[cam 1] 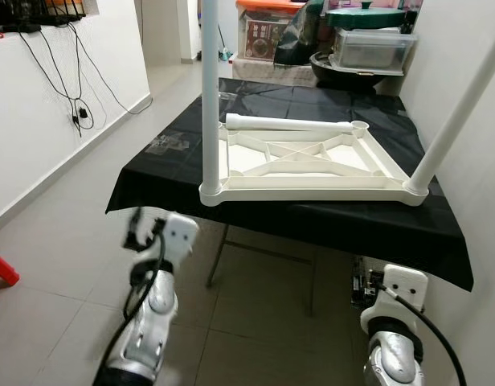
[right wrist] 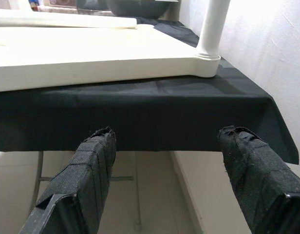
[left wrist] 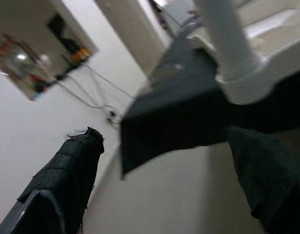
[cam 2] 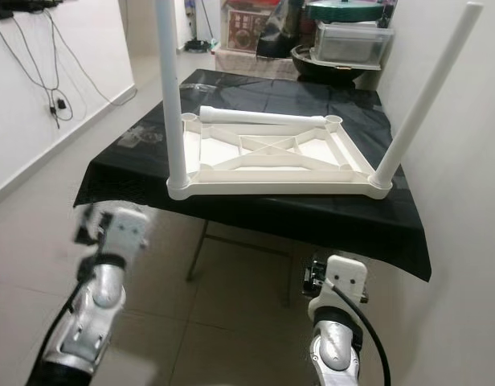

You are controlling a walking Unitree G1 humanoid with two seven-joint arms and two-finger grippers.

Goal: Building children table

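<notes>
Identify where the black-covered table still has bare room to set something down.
Bare black cloth lies behind the upturned tabletop, before the storage bins, and in a strip on its left with plastic bags. The near edge and wall side are crowded by fitted legs.

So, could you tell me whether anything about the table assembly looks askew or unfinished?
Yes. The upside-down table top has two legs fitted at its near corners; the right leg leans outward while the left leg stands upright. A loose leg lies across the far edge.
</notes>
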